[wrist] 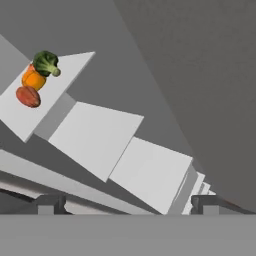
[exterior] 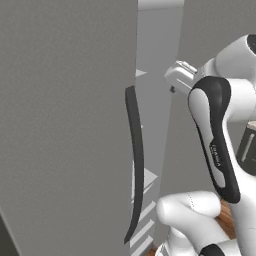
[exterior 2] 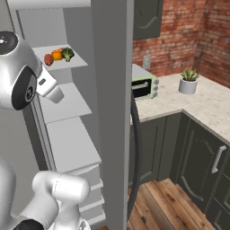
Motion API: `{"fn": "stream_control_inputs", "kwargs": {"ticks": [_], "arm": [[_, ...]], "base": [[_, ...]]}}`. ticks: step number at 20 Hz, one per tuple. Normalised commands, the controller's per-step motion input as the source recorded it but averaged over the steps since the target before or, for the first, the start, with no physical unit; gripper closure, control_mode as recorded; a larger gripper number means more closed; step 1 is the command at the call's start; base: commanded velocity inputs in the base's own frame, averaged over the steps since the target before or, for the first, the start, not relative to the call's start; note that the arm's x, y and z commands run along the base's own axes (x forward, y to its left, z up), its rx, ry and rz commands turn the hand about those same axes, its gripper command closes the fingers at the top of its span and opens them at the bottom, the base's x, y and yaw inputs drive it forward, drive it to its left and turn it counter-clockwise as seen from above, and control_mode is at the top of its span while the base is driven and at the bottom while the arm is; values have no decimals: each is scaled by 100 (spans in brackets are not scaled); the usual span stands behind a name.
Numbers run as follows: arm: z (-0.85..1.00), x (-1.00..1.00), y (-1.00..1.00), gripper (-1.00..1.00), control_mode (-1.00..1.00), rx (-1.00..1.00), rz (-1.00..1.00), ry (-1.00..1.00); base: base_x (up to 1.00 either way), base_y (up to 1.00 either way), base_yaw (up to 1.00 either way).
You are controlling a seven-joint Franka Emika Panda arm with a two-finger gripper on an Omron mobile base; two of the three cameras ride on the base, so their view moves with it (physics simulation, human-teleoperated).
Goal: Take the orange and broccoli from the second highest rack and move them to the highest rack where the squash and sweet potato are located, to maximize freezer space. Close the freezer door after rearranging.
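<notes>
Arm raised in front of the open freezer (exterior 2: 67,130), elbow bent, hand turned toward the shelves. Claw (wrist: 125,204) spread wide, its two dark fingertips (wrist: 50,204) far apart and nothing between them; clear of every shelf, well apart from the produce. Freezer interior pale grey, with flat, plain, smooth shelves stepping down and a stack of narrow ribbed racks at the bottom. Top shelf (exterior 2: 74,63) loaded at its far end: broccoli (exterior 2: 68,53), green and knobbly; an orange round item (exterior 2: 57,55) touching it; a reddish-brown oval sweet potato (exterior 2: 48,59) just beside that. All three bunched together in one cluster; a fourth item not distinguishable. Shelf below (exterior 2: 65,105) bare, as is the one beneath it. Freezer door (exterior 2: 112,112) standing open, a tall matte grey panel seen edge-on in the right base view, with a long thin dark curved handle (exterior 2: 136,152) running down its edge. Second grey door (exterior: 65,125) with a matching dark handle (exterior: 135,160) at the left. To the right, speckled pale countertop (exterior 2: 202,105), green toaster oven (exterior 2: 143,87), potted plant (exterior 2: 188,81), red brick wall (exterior 2: 179,36), dark cabinets (exterior 2: 197,157), wood-plank floor (exterior 2: 161,206).
</notes>
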Motion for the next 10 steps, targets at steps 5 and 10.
{"fn": "stream_control_inputs", "kwargs": {"ticks": [5, 10], "arm": [[-8, -50, -9, -100, -100, 0, 0, 0], [0, 0, 0, -100, 100, 0, 0, 0]], "base": [[0, 0, 0], [-53, -46, 2]]}}
